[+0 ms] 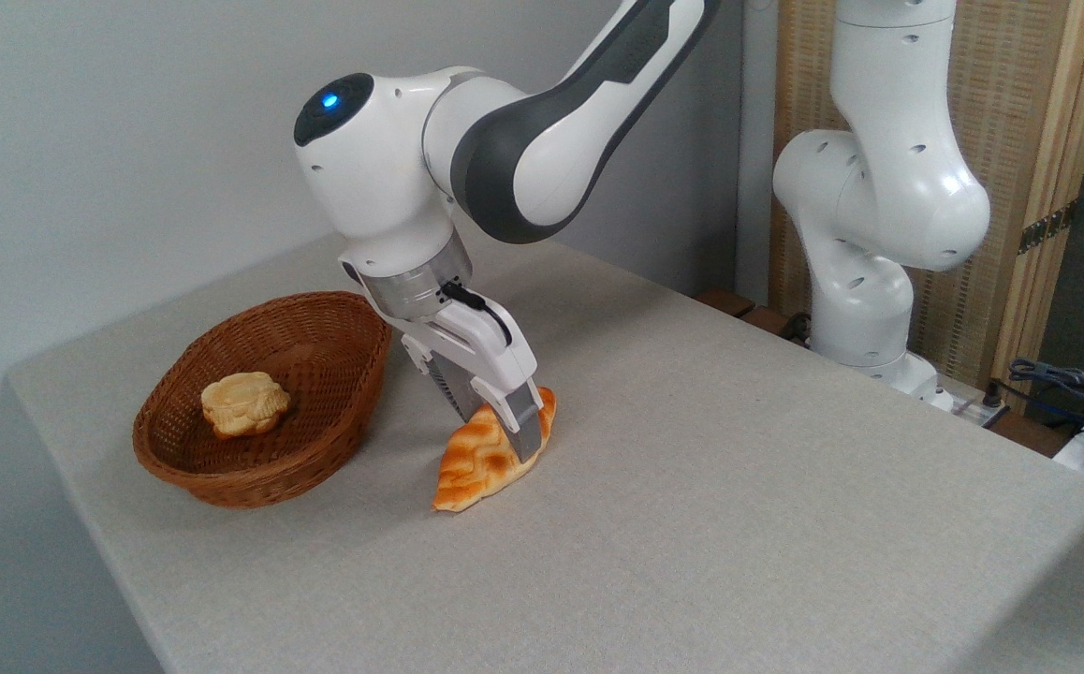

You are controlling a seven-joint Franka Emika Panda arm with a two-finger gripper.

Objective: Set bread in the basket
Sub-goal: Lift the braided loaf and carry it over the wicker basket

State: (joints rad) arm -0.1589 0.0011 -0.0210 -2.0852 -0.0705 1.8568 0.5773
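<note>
Tabletop (692,524) in pale grey cloth fills the lower frame, bare from the near edge up to mid-frame and wide open toward the lower right; its left edge runs diagonally from the lower left up to a corner at mid-left, close beside the basket. Just left of centre lies the bread (478,462), a glossy golden-orange pointed loaf, its near tip on the cloth and its far end raised slightly. The gripper (495,417) is open astride the loaf's upper half, one grey finger (525,423) in front of it and the other mostly hidden behind, so the middle of the loaf is covered. To the left, near but apart from the loaf, sits the basket (336,426), reddish-brown wicker, with a small pale bun (244,403) inside on its floor. Farther back, the arm (523,150) rises out of the top edge, cut off there. Its white base (870,234) stands in the upper right, with tangled cables (1066,384) cropped at the right edge.
</note>
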